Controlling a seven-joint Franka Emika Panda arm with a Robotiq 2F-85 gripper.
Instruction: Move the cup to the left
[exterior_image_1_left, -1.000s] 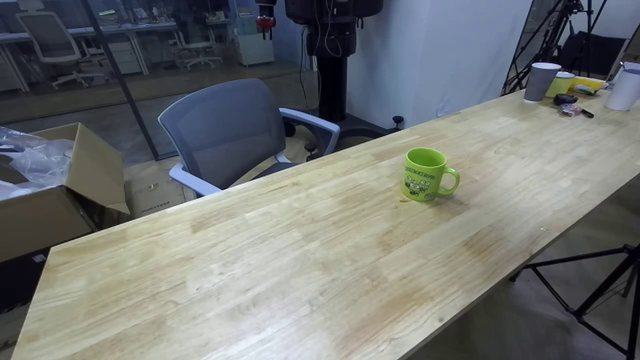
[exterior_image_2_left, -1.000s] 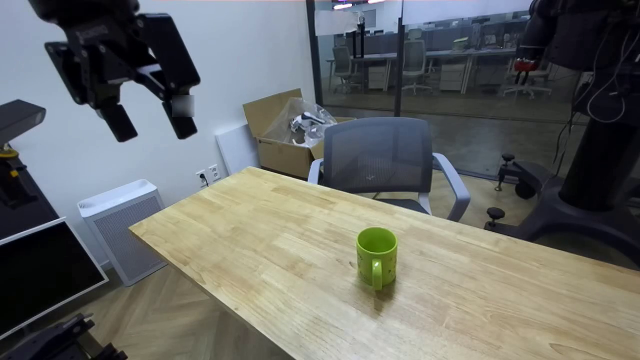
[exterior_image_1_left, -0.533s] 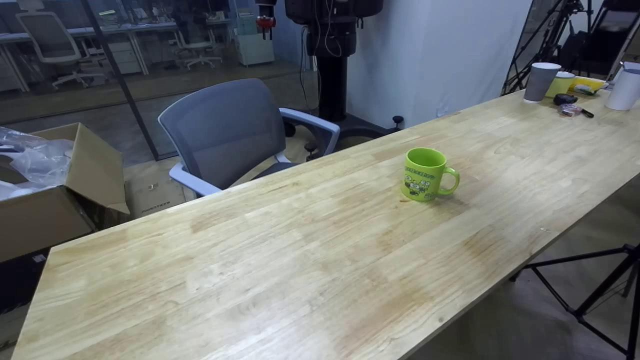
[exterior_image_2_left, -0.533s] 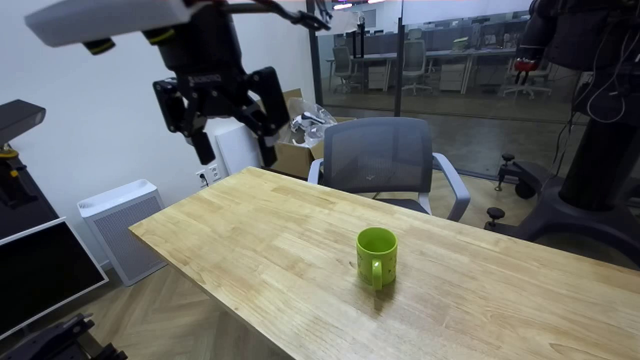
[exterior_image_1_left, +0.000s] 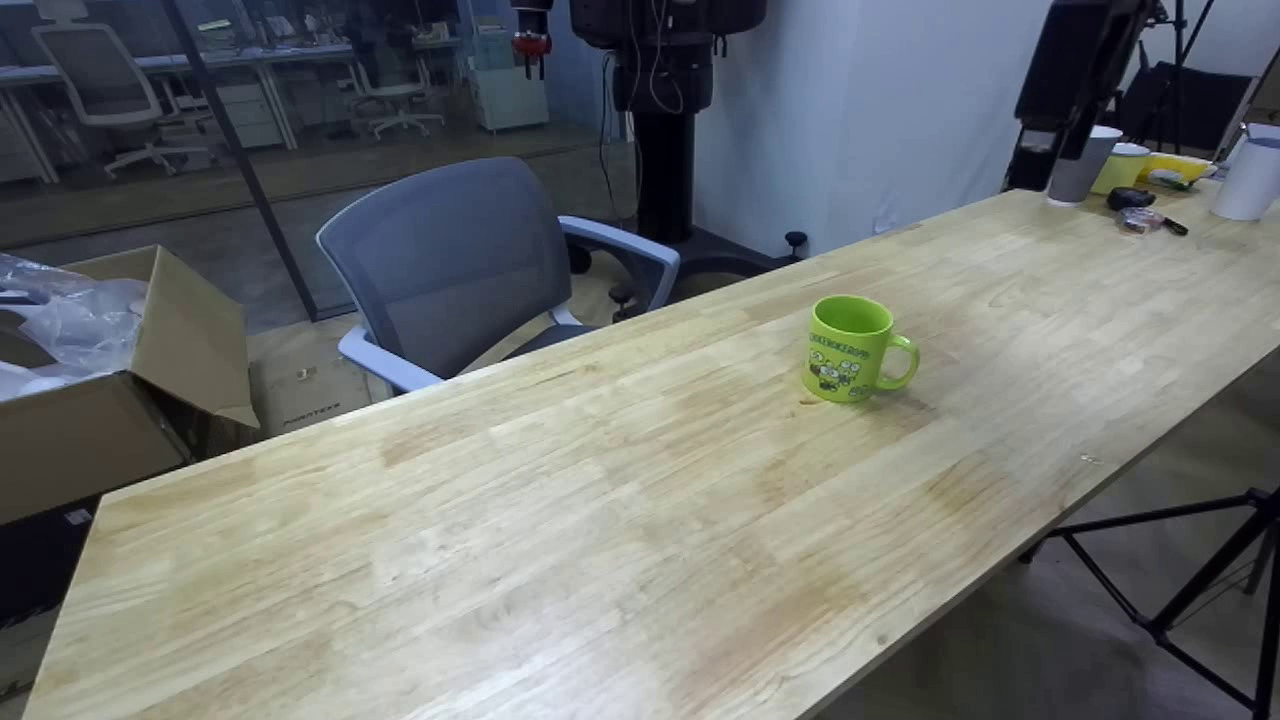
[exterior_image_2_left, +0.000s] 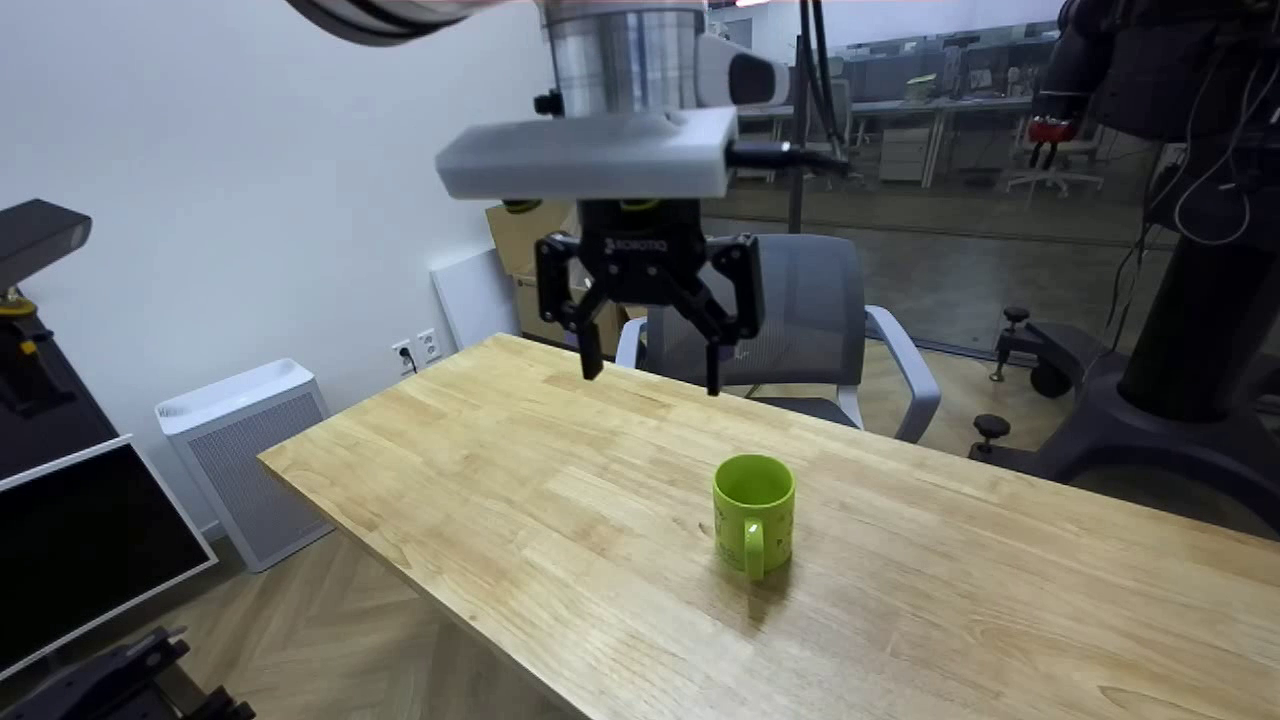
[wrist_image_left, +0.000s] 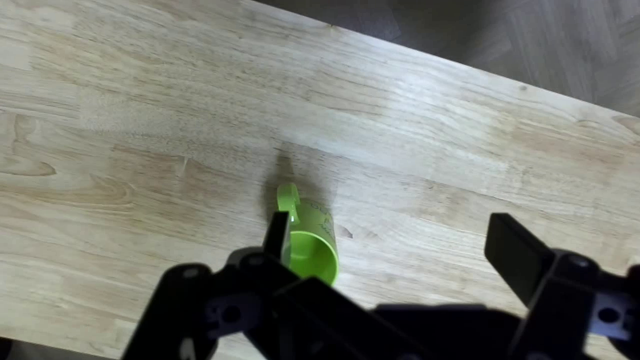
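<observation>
Spread wide and grasping nothing, a black two-fingered gripper (exterior_image_2_left: 652, 377) hangs at the centre of an exterior view, apart from the glossy lime-green cylindrical mug (exterior_image_2_left: 748, 513) upright on a pale wooden tabletop (exterior_image_2_left: 480, 500), lower right of centre; probably rigid, lightish, breakable ceramic, best pinched across opposite walls, clear of its handle (exterior_image_2_left: 755, 552)

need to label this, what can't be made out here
Lime-green mug: inside partly hidden behind the gripper in the wrist view.
Mug lettering: too small to read in an exterior view.
Grey cup: partly behind the gripper in an exterior view.
Robot arm: cut off by the top edge in an exterior view.
</observation>
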